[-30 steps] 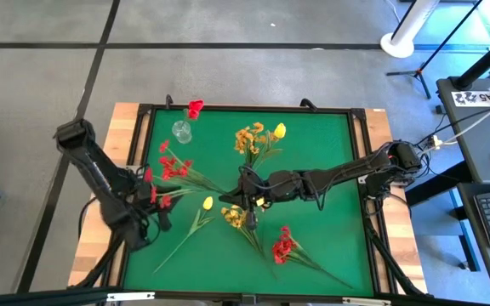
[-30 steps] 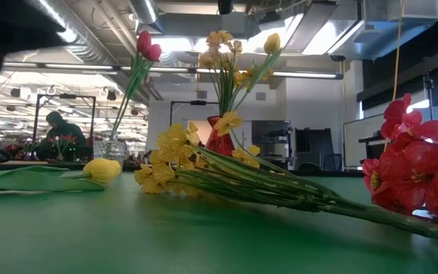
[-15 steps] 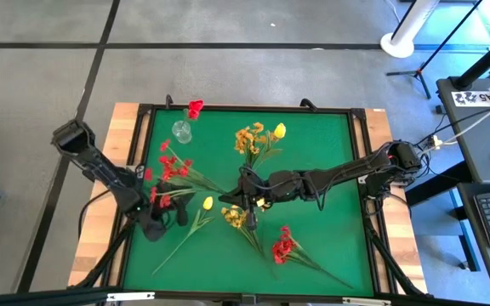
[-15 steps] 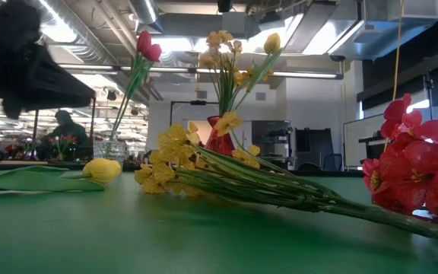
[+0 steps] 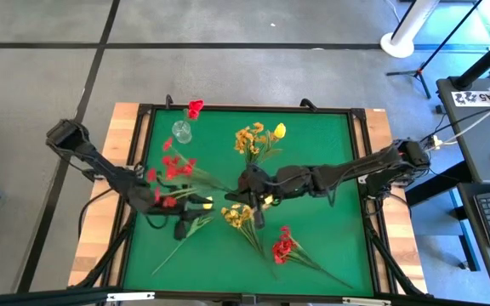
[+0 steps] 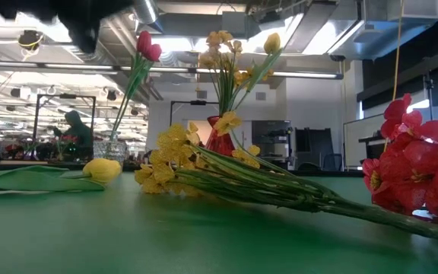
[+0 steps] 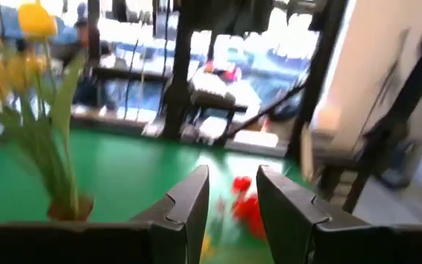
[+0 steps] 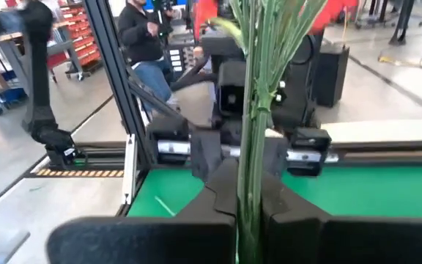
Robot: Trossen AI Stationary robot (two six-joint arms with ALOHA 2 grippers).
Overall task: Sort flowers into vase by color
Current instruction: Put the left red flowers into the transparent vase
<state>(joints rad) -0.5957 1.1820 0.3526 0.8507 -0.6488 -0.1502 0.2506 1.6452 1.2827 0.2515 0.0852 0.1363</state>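
Advancing since earlier: left hand [image 5: 185,228] part-open, empty, over yellow tulip [image 5: 206,204]; right hand [image 5: 258,219] clamping red spray [image 5: 238,216].

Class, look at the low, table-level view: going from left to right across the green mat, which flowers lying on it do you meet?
Yellow tulip bud lying on its side → bushy yellow small-blossom spray with long green stems → bushy red blossom spray at the right edge.
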